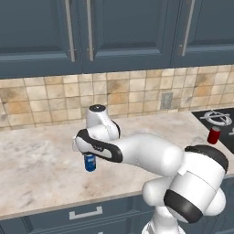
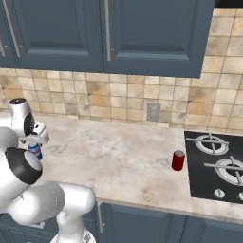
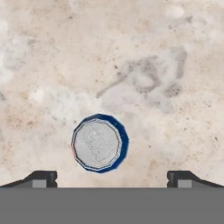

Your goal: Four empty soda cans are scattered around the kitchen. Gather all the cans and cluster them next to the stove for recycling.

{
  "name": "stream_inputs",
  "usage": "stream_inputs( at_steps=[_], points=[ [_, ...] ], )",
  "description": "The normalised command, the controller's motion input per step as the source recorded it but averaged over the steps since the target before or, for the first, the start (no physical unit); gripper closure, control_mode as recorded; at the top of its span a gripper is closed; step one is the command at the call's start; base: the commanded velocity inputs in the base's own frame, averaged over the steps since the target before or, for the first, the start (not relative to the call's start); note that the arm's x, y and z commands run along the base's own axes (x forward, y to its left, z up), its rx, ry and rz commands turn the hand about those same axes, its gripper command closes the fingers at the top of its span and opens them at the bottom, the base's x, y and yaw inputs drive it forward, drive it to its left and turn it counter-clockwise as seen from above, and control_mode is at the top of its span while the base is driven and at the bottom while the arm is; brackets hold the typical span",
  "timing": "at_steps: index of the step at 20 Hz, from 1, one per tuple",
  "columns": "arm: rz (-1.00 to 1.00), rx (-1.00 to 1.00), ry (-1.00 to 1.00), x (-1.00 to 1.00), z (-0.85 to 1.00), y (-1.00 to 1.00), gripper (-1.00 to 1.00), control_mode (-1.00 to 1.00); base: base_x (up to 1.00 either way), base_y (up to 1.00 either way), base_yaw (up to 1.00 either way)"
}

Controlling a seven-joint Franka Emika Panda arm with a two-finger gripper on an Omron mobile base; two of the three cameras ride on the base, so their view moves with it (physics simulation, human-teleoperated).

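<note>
While the hand point(image 3: 112, 177) hangs spread (fingers wide), blue can point(image 3: 99, 143) upright beneath it.

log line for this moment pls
gripper: open, above upright blue soda can | red soda can: standing beside black glass cooktop | nothing held

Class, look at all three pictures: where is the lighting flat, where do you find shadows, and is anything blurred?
Left base view: even light, no visible shadow under the blue can, the arm's shell softly shaded. Right base view: the red can beside the stove throws no visible shadow on the counter; no glare on the black glass. Hand view: the can's silver top is sharp, the stone pattern around it smeared.
</note>
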Motion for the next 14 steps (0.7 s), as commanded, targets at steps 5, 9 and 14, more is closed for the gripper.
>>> stream_inputs(
  at_steps=[5,9,14],
  points=[
    [0.0,0.0,0.0,0.17,-0.06,0.2,-1.0,-1.0,0.0,0.0,0.0],
    [0.0,0.0,0.0,0.43,-0.15,0.03,-1.0,-1.0,0.0,0.0,0.0],
    [0.0,0.0,0.0,0.23,-0.2,0.12,-1.0,-1.0,0.0,0.0,0.0]
  ],
)
